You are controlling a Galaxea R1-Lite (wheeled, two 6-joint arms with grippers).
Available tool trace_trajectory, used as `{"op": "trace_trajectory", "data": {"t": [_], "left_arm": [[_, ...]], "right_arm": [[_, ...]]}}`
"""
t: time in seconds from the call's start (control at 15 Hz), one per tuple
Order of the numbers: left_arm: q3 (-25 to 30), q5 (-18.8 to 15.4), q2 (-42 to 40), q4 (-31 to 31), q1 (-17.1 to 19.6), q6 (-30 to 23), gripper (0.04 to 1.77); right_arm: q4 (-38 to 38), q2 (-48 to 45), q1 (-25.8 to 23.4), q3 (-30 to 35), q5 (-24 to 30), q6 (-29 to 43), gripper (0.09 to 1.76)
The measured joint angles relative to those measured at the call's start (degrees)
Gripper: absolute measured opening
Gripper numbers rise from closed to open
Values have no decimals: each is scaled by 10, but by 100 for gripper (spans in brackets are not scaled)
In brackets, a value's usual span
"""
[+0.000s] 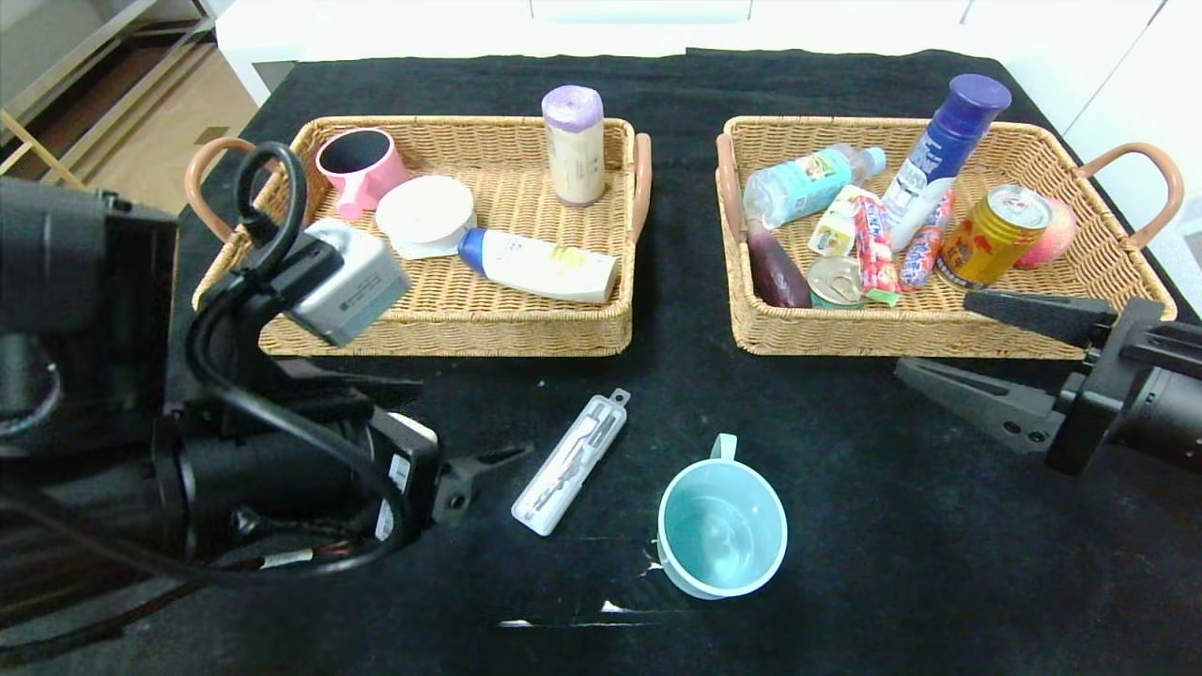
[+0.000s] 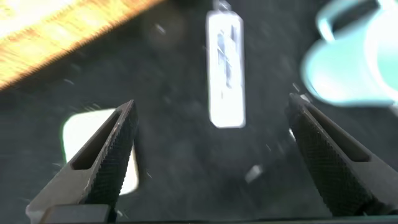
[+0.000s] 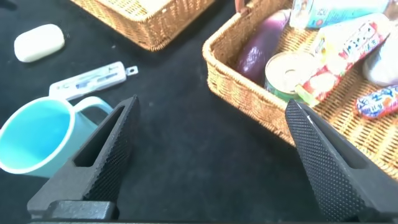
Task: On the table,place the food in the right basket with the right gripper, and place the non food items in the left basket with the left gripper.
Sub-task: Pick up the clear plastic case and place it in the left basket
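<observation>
Fingers spread; left gripper mostly hidden; soap block half-covered.

arms: thick, black | left claw: tapered textured fingers | wrist: grey camera box, black cable

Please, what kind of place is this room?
Probably a robot test setup in a room, not a home kitchen: a table under black cloth, two wicker baskets holding mixed goods, and white furniture behind.
</observation>
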Motion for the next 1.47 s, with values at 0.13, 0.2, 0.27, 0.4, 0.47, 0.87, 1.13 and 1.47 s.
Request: {"op": "trace_trajectory", "data": {"t": [0.13,0.2,0.27,0.4,0.47,0.87,1.13,1.47], "left_arm": [[-25,0,23,-32,12,0,172],[-31,-5,34,-45,17,0,172],[-36,-9,44,-51,21,-5,172],[-36,-9,53,-54,24,-8,172],[-34,-14,53,-54,24,-7,172],[-8,-73,27,-53,23,95,172],[7,-84,39,-54,13,118,172],[-6,-36,78,-56,8,113,172]], "right_arm": [[0,0,-4,-2,0,0,170],[0,0,-4,-2,0,0,170],[0,0,-4,-2,0,0,170],[0,-1,-4,-3,-1,0,170],[0,-2,-5,-3,-1,0,170],[0,-8,-4,-2,-1,0,170],[0,-9,-4,-2,-1,0,170],[0,-8,-4,-2,-1,0,170]]}}
